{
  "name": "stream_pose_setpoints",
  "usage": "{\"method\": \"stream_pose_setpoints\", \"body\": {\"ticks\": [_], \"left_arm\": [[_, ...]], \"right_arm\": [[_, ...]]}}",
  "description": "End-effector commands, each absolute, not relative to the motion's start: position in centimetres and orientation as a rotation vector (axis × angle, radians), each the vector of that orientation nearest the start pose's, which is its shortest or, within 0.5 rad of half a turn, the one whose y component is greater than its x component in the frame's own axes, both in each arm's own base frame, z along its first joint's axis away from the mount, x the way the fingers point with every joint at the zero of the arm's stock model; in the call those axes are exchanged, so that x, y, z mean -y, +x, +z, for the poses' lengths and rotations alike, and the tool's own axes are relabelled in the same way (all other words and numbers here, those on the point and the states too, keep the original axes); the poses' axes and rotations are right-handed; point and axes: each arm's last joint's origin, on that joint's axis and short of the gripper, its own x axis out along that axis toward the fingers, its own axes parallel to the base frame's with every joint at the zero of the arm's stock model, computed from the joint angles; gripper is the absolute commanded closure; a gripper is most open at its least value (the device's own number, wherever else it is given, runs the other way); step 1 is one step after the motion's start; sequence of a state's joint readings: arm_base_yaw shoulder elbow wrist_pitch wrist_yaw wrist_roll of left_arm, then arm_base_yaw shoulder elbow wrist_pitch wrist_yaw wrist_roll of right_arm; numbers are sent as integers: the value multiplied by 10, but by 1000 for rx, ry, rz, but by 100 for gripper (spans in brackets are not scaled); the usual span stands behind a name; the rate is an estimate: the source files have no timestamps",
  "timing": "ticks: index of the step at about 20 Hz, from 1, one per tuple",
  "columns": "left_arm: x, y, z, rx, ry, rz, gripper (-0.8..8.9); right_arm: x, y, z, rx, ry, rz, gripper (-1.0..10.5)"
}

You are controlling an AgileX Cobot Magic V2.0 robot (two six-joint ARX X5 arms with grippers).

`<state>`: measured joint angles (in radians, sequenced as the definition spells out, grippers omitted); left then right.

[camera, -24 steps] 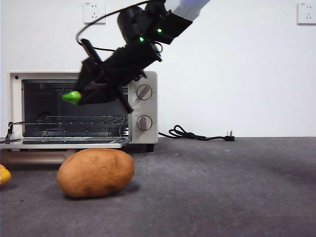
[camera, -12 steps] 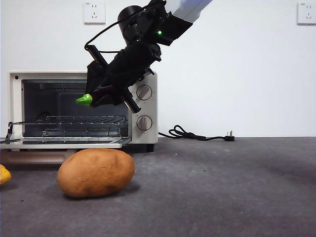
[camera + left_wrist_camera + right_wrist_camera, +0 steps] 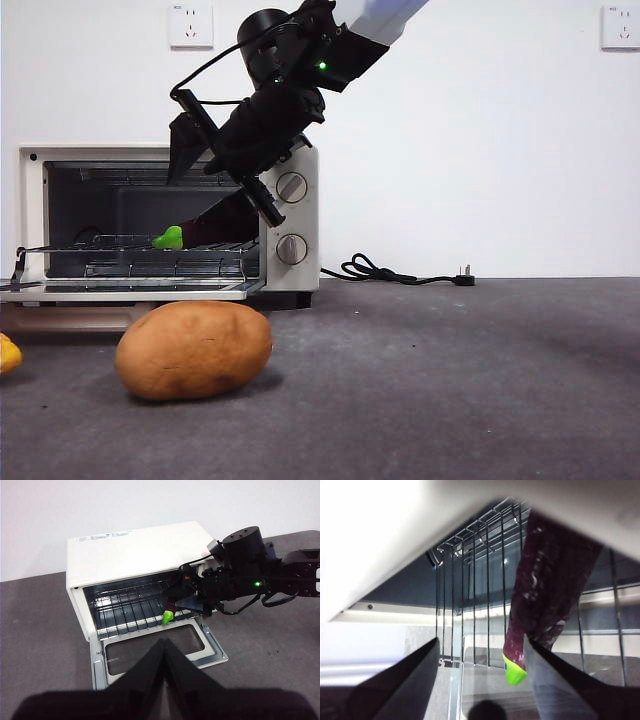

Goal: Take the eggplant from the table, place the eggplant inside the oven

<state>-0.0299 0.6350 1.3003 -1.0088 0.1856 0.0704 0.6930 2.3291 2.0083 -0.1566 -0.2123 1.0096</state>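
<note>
**Eggplant lying on the oven rack, right jaws spread above it**

Eggplant, long, dark purple and plastic-looking with a bright green stem cap, lies on the wire rack inside the small cream-white toaster oven, its cap pointing toward nine o'clock in the front view and out over the rack's front edge. The oven's glass door hangs open and flat. Right gripper hovers at about twelve o'clock from the eggplant, at the oven's mouth beside the two round knobs, its black jaws spread apart with nothing in their grip. Left gripper waits well back from the oven, its jaws pressed together and empty. On the dark grey felt table, a rounded brown potato sits in front of the open door
</note>
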Motion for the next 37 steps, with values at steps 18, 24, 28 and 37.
{"method": "stream_pose_setpoints", "body": {"ticks": [18, 24, 28, 37], "left_arm": [[7, 54, 424, -334, 63, -225, 819], [7, 54, 424, -333, 68, -219, 819], [7, 55, 424, -334, 68, -219, 819], [7, 56, 424, -338, 68, -220, 819]], "right_arm": [[-358, 407, 254, -861, 709, 645, 660], [-349, 397, 313, -824, 455, 712, 660], [-338, 384, 350, -793, 305, 754, 661], [-295, 338, 423, -736, 40, 757, 662]]}}
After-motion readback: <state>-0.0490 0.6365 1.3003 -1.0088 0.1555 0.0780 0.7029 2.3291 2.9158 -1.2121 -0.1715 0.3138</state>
